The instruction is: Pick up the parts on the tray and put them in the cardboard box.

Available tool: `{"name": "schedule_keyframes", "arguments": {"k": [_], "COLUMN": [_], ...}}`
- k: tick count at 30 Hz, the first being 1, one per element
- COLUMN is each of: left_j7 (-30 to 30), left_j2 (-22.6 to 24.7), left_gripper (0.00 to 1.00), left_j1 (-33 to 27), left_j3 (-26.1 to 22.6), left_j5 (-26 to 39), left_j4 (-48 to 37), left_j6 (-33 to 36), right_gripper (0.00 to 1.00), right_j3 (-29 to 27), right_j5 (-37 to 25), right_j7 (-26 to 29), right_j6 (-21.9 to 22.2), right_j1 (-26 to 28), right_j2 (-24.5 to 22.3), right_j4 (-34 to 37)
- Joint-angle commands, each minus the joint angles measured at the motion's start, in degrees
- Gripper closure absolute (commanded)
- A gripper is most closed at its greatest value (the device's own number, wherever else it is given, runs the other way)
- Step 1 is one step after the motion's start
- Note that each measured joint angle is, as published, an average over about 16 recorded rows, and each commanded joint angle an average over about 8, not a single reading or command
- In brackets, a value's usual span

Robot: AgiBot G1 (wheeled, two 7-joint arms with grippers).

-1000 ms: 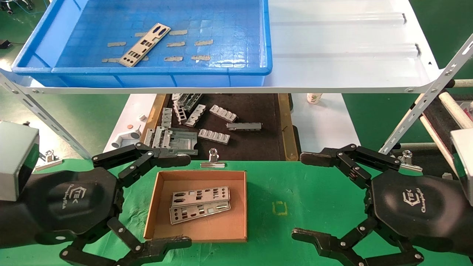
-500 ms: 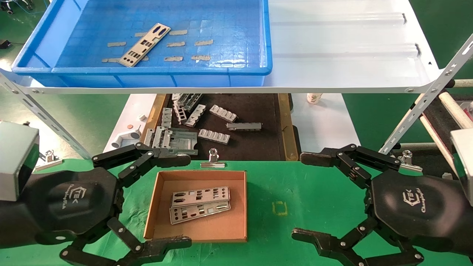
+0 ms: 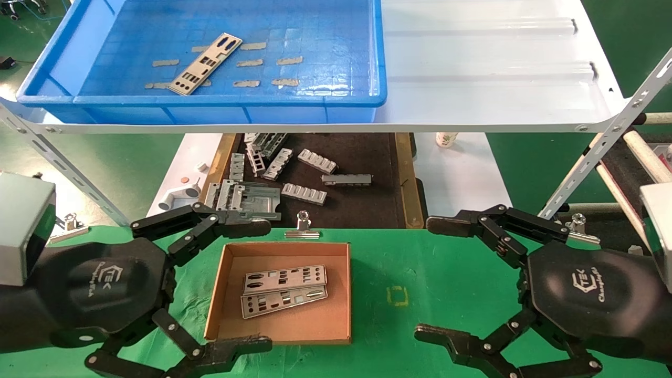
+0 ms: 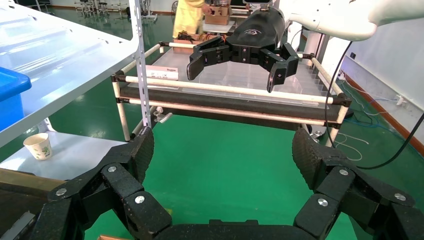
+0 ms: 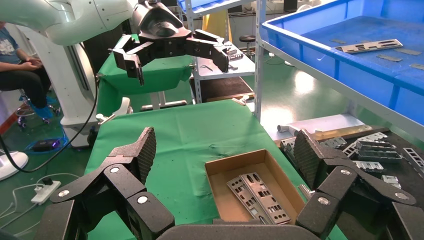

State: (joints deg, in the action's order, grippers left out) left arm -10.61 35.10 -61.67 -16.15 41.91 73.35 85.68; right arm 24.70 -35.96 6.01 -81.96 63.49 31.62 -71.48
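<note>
Meanwhile one I/O shield plate point(image 3: 205, 64) lies in the blue tray point(image 3: 336, 100) on the shelf; two plates point(image 3: 284, 288) rest in the cardboard box point(image 3: 220, 283). Left gripper point(image 3: 260, 286) and right gripper point(image 3: 428, 278) hover over the green bench point(image 3: 446, 273), jaws wide and empty.

Head camera looks steeply down; wrist cameras face each other across the cardboard box point(image 3: 281, 292).

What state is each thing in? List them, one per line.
Left gripper: open, empty, beside the cardboard box.
Right gripper: open, empty, over the green table.
Cardboard box: lidless, holds two parts lying flat, overlapping.
Tray: one part left, lying flat.
</note>
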Motion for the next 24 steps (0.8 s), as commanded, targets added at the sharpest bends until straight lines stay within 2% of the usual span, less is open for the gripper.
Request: {"name": "schedule_keyframes", "arguments": {"k": [1,24], "left_j7": [0.0,0.0], "left_j2": [0.0,0.0], "left_gripper": [0.0,0.0], "left_j1": [0.0,0.0], "left_j3": [0.0,0.0], "left_j5": [0.0,0.0], "left_j4": [0.0,0.0], "left_j6": [0.0,0.0], "right_gripper": [0.0,0.0], "right_j3": [0.0,0.0], "right_j5": [0.0,0.0], "right_j7": [0.0,0.0], "right_j6": [0.0,0.0], "right_j1": [0.0,0.0], "right_j2": [0.0,0.0], "right_j4": [0.0,0.0]}}
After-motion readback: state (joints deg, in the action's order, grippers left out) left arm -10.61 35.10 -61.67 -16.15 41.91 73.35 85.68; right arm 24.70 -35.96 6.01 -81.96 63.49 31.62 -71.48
